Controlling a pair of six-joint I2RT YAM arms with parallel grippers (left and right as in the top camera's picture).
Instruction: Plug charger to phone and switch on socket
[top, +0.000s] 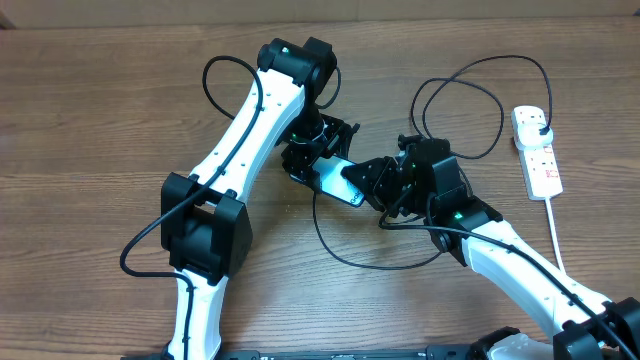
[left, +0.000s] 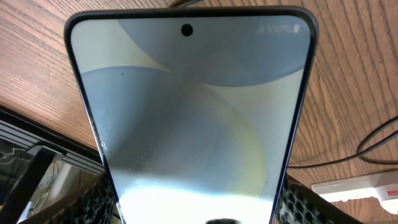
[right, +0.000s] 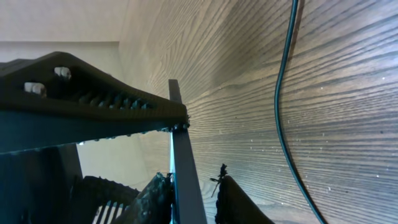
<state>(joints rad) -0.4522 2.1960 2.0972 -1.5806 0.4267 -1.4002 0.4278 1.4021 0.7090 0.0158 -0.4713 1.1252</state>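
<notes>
Left arm: extended forward, then folded back toward the table centre; left gripper is clamped on the phone, 2 ribbed fingers pressed against its black edges. Right arm: reached inward; right gripper is set at the phone's other end, 1 toothed finger touching its edge, the jaws stand slightly apart. Surface: brown wood-grain table. Socket: white strip at the right; charger, thin black cable, lies looped beside it
</notes>
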